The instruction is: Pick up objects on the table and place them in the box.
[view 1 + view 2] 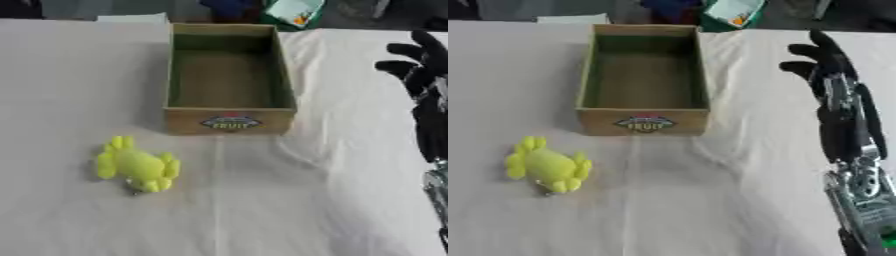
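A yellow-green toy (136, 165), lumpy with short stubby limbs and perhaps a frog or crab, lies on the white tablecloth (262, 210) toward the robot's left and nearer to the camera than the box. It rests flat on the cloth by itself, well apart from the hand, with bare cloth all round it.

Just beyond it and a little to the right stands the cardboard box (229, 121), an open-topped rectangular carton with a greenish inside and a printed label reading "FRUIT" on its near wall. The inside looks empty. The box's near wall stands between the toy and the box's floor; nothing else lies between them. The cloth is creased in soft folds running from the box's near right corner toward the right edge of the table.

The right hand (829, 70) shows at the right side, well apart from both toy and box, with its black fingers (804, 49) spread and only slightly bent, holding nothing. Its forearm, black above and silver at the joint below, runs down the right edge of the view.

Past the far edge of the table a white and green object (295, 11) with an orange spot sits near a dark blue shape; what they are cannot be made out. The left hand is out of sight.
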Tool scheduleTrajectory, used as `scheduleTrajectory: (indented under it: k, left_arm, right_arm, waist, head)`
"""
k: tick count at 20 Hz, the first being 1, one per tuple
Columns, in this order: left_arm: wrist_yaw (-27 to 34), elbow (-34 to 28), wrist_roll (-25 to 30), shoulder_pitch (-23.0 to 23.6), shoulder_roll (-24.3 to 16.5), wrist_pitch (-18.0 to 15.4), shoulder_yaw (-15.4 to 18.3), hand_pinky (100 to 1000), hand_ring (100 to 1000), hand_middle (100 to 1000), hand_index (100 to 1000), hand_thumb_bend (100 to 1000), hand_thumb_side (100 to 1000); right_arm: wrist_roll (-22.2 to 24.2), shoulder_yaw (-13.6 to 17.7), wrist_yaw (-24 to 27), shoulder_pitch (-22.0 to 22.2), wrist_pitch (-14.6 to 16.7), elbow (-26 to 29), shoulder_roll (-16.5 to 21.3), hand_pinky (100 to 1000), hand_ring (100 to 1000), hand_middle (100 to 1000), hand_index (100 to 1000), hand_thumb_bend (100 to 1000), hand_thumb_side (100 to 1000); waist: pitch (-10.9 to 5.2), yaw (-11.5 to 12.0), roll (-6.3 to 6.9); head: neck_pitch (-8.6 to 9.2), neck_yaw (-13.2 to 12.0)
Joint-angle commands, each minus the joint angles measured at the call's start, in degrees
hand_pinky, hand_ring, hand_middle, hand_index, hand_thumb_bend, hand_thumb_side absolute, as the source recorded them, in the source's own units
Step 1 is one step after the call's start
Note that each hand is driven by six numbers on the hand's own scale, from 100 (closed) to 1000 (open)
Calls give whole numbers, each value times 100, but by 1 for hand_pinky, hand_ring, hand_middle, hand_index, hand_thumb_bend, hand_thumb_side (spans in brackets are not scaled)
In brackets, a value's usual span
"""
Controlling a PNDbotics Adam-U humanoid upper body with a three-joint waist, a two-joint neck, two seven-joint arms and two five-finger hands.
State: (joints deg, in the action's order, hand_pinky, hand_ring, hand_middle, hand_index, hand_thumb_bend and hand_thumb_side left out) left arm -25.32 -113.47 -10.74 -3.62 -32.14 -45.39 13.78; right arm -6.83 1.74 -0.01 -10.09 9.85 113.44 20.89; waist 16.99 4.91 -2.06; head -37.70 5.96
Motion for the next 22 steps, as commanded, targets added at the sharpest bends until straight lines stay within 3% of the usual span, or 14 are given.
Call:
scheduleTrajectory:
  k: [1,5,7,15,21,22]
  left_arm:
    - [-866,-112,98,-25,-564,259,-285,476,582,632,861,100,701]
    - [-1772,-112,572,-67,-1000,362,-729,520,616,667,899,100,788]
    - [-1948,-112,960,-102,-1110,485,-948,522,621,673,901,100,785]
    - [-1657,-112,2087,-345,-1460,702,-1549,557,671,719,913,100,861]
    - [-1454,-112,2455,-500,-1526,727,-1623,559,675,723,914,100,869]
    - [-1417,-112,2497,-553,-1530,748,-1643,562,689,739,923,100,906]
  right_arm:
    - [30,4,36,-73,7,116,90,888,747,793,973,100,1000]
    - [55,-16,48,-93,4,116,97,888,747,793,973,100,1000]
    - [71,-30,56,-106,5,116,99,889,748,793,973,100,1000]
    - [112,-62,87,-118,-6,116,100,889,747,793,974,100,1000]
    - [124,-67,97,-114,-9,116,100,889,747,793,974,100,1000]
    - [132,-78,103,-113,-12,116,93,889,747,792,974,100,1000]
  waist:
    - [-48,-32,21]
    - [-11,-73,27]
    - [1,-88,28]
    - [5,-118,45]
    - [-3,-115,50]
    - [-24,-131,51]
  head:
    - [85,-42]
    - [105,-82]
    - [111,-103]
    - [109,-151]
    - [98,-161]
    - [87,-185]
